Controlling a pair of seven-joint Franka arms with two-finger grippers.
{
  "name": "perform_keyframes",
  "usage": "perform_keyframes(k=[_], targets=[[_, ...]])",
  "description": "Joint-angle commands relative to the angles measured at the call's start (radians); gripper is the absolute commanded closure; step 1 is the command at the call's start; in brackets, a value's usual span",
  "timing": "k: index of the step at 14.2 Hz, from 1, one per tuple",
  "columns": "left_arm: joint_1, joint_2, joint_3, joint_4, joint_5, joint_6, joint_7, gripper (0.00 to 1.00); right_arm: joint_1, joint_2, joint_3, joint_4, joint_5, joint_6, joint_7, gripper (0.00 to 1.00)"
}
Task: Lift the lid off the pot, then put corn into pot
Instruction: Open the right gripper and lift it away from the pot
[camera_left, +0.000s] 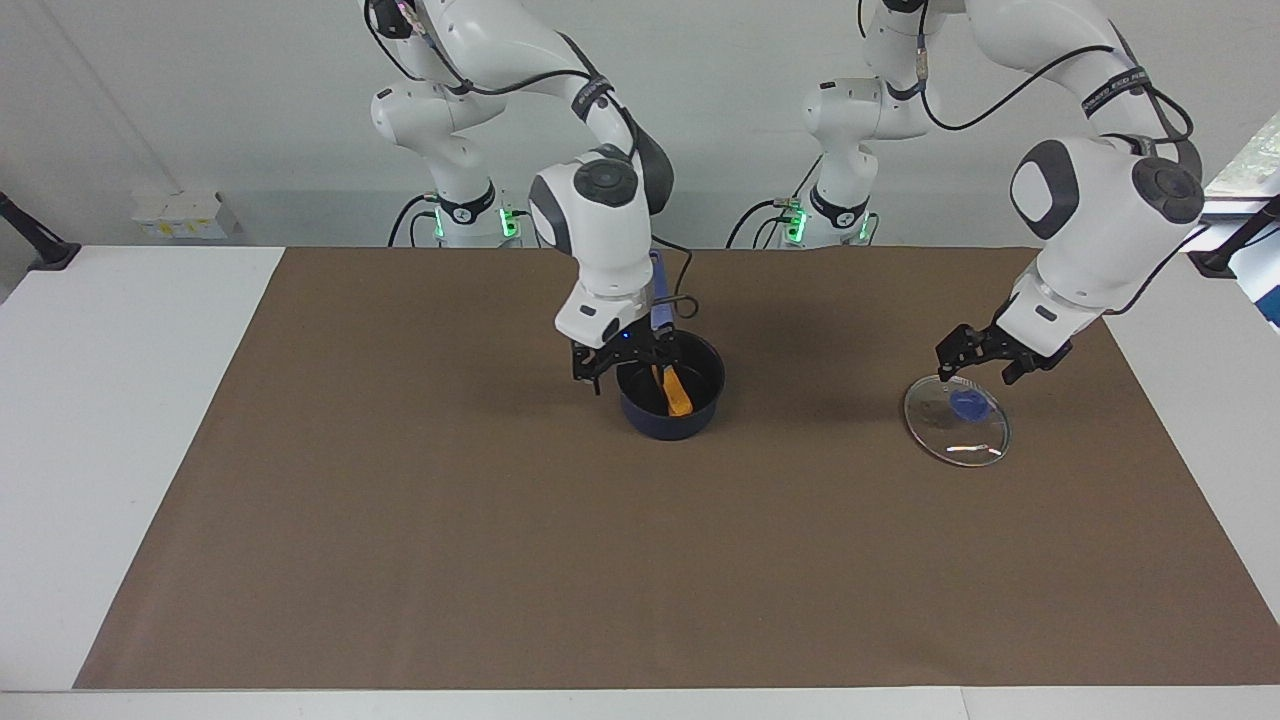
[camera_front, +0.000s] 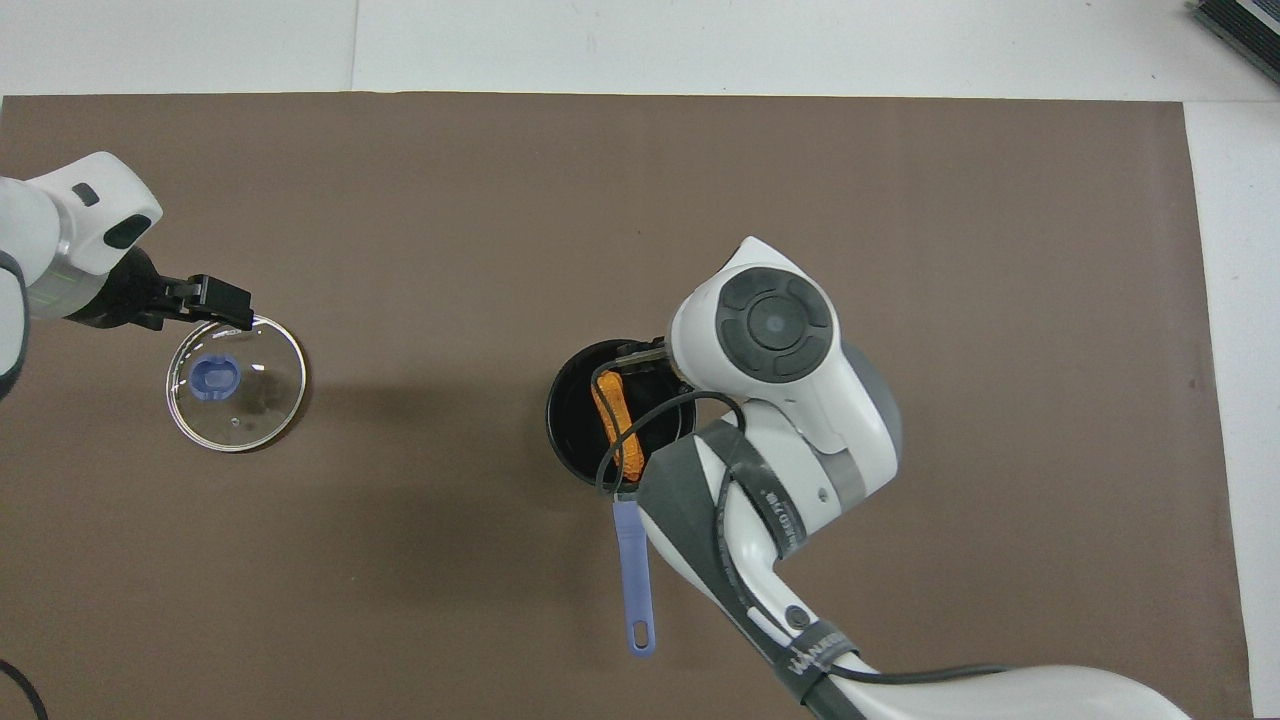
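Note:
The dark blue pot (camera_left: 660, 425) stands uncovered mid-table, its long blue handle (camera_front: 635, 575) pointing toward the robots. The orange-yellow corn (camera_left: 679, 395) lies inside it, also seen in the overhead view (camera_front: 613, 418). My right gripper (camera_left: 622, 366) hangs open just over the pot's rim, above the corn, and my right arm hides part of the pot (camera_front: 566, 420) from above. The glass lid (camera_left: 957, 422) with its blue knob (camera_front: 214, 377) lies flat on the mat toward the left arm's end. My left gripper (camera_left: 983, 362) is open and empty just above the lid's edge.
A brown mat (camera_left: 400, 550) covers most of the white table (camera_left: 120, 400). Black clamp stands sit at both ends of the table's robot-side edge (camera_left: 40, 250).

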Motion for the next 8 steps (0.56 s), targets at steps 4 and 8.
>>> perform_keyframes(k=[4, 8], targets=[[-0.023, 0.001, 0.009, 0.136, 0.012, -0.197, -0.001, 0.00, -0.205, -0.162, 0.012, -0.020, -0.008, -0.140, -0.151, 0.00], [-0.022, -0.066, 0.012, 0.137, 0.014, -0.278, 0.000, 0.00, -0.349, -0.216, 0.012, 0.010, 0.003, -0.211, -0.226, 0.00]])
